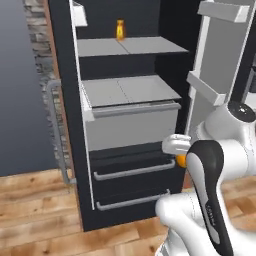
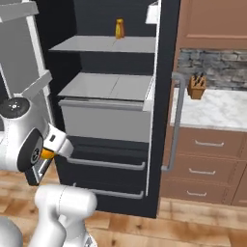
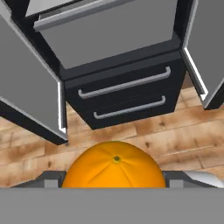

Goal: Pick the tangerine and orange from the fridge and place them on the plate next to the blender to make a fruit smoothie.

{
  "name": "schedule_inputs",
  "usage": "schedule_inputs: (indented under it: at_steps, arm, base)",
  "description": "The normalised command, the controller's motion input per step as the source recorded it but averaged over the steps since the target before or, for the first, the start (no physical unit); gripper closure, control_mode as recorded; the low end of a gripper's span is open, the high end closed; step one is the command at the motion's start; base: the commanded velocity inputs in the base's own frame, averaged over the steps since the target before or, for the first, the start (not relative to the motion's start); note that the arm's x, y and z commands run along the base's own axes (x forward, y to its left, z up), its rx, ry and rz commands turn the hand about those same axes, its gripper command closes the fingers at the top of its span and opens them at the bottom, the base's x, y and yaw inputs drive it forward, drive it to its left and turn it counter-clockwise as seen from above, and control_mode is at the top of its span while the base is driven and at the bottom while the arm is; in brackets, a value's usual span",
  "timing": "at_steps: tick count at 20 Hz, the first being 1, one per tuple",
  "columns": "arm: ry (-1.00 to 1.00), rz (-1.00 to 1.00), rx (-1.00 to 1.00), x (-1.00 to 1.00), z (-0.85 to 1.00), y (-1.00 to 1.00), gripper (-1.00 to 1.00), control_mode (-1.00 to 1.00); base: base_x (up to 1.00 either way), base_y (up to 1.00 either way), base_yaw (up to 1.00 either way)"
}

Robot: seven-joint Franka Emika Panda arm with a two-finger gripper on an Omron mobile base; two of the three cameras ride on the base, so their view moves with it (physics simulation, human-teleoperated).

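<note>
**Q:** Why is the fruit sitting so low in the hand view?

**Me:** My end effector (image 3: 114,186) is clamped on the orange fruit (image 3: 114,167), carried clear of the fridge (image 1: 130,125), whose doors stand open at left and right edges.

**Q:** Room to move?

**Me:** I judge yes: bare floor below; tabletop (image 2: 217,110) at right.

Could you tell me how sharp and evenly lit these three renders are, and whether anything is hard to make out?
Left base view: flat, even light, slightly soft; the fridge interior is dark, its grey shelves readable. Right base view: the same softness, with the orange fruit a small sliver beside the arm. Hand view: the fruit looms large and clear, no glare; the gripper fingertips are visible on either side, so its grip is clear.
</note>
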Motion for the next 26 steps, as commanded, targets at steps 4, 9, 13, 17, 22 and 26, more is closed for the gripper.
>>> schedule_inputs:
  at_steps: [4, 9, 13, 17, 22, 26]
  arm:
    - [0.0, 0.0, 0.0, 0.0, 0.0, 0.0, 1.0, 1.0]
    - [0.0, 0.0, 0.0, 0.0, 0.0, 0.0, 1.0, 1.0]
    - [0.0, 0.0, 0.0, 0.0, 0.0, 0.0, 1.0, 1.0]
    - [0.0, 0.0, 0.0, 0.0, 0.0, 0.0, 1.0, 1.0]
    - [0.0, 0.0, 0.0, 0.0, 0.0, 0.0, 1.0, 1.0]
    - [0.0, 0.0, 0.0, 0.0, 0.0, 0.0, 1.0, 1.0]
  base:
    - [-0.7, 0.6, 0.43]
    - [-0.38, 0.91, 0.54]
    - [-0.01, 0.83, 0.61]
    - [0.0, 0.75, 0.62]
    - [0.0, 0.65, 0.64]
    - [0.05, 0.52, 0.67]
